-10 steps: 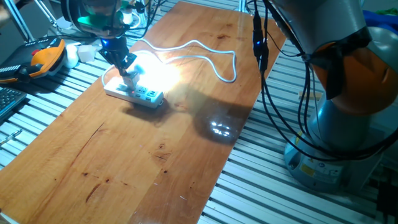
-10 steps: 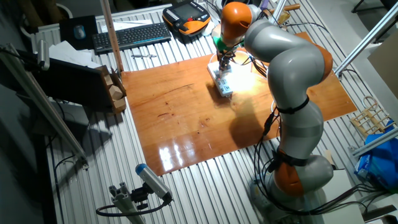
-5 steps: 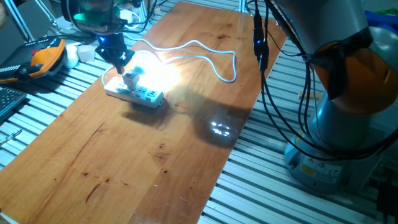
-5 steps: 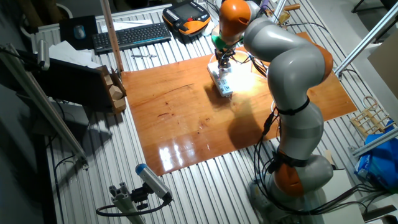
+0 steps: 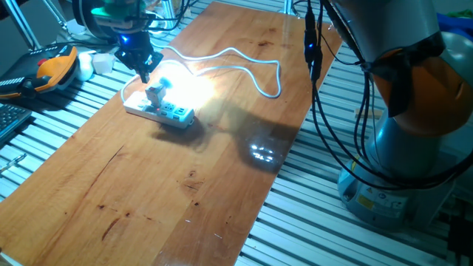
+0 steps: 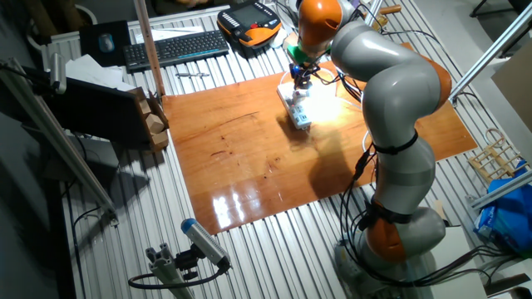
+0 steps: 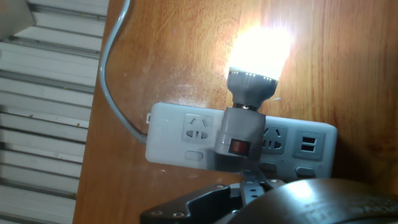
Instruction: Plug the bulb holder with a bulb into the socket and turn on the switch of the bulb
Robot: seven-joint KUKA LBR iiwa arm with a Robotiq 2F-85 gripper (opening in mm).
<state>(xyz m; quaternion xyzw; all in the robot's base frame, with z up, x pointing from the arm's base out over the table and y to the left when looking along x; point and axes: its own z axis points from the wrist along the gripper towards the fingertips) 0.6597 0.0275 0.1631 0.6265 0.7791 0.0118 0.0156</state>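
Note:
The bulb holder [image 7: 241,130] stands plugged into the socket [image 7: 180,134], a white power strip lying on the wooden table. Its red switch [image 7: 239,147] faces the hand camera, and the bulb [image 7: 260,53] glows brightly. From one fixed view the bulb holder [image 5: 155,94] sits on the socket [image 5: 164,111], with my gripper [image 5: 143,68] just above and behind it, apart from it. Its fingers look shut and hold nothing. The other fixed view shows my gripper [image 6: 301,76] hovering over the socket [image 6: 298,108]. In the hand view my gripper [image 7: 254,185] shows only at the bottom edge.
The socket's white cable [image 5: 247,63] loops over the far part of the table. An orange teach pendant [image 5: 55,68] and a keyboard [image 6: 174,48] lie off the table's far end. A wooden block [image 6: 155,124] stands at one table corner. The arm's base [image 5: 384,185] is beside the table.
My gripper has lifted up and slightly back from the bulb holder, which it touched a second ago. The bulb stays lit, and the holder and socket have not moved.

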